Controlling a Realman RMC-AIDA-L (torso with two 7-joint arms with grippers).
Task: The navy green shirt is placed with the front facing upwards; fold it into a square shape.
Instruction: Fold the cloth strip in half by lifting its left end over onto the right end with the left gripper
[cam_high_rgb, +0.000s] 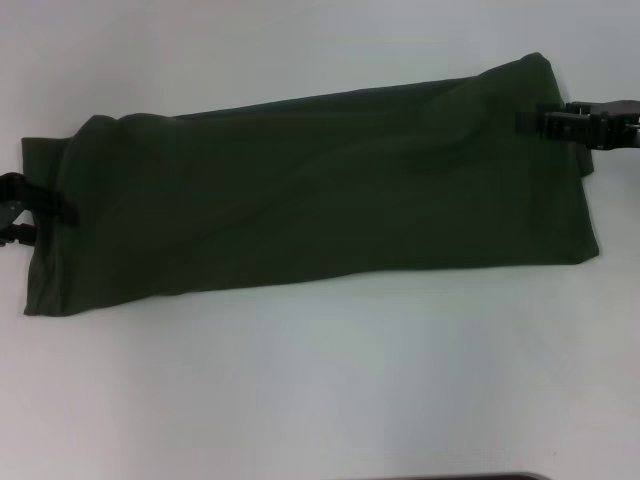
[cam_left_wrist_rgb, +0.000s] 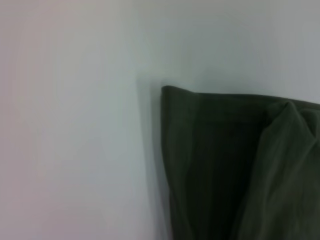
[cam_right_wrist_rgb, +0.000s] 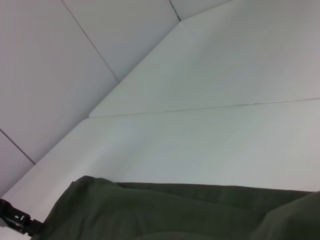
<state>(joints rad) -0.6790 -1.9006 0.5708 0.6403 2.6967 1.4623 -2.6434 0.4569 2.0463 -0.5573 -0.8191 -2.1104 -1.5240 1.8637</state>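
The navy green shirt (cam_high_rgb: 300, 200) lies folded into one long dark olive band across the white table (cam_high_rgb: 320, 400), slanting up toward the right. Its lettering and label are hidden. My left gripper (cam_high_rgb: 50, 207) is at the band's left end, part open at that edge. At the upper right corner my right gripper (cam_high_rgb: 535, 122) is part open at the cloth, which rises in a peak there. The left wrist view shows a folded corner of the shirt (cam_left_wrist_rgb: 225, 165). The right wrist view looks along the shirt (cam_right_wrist_rgb: 175, 212) to the left gripper (cam_right_wrist_rgb: 15, 220) at its far end.
Bare white tabletop surrounds the shirt in front and behind. A thin seam (cam_right_wrist_rgb: 200, 109) crosses the table, with pale wall panels (cam_right_wrist_rgb: 50, 75) beyond it. A dark object's edge (cam_high_rgb: 460, 477) shows at the near border of the head view.
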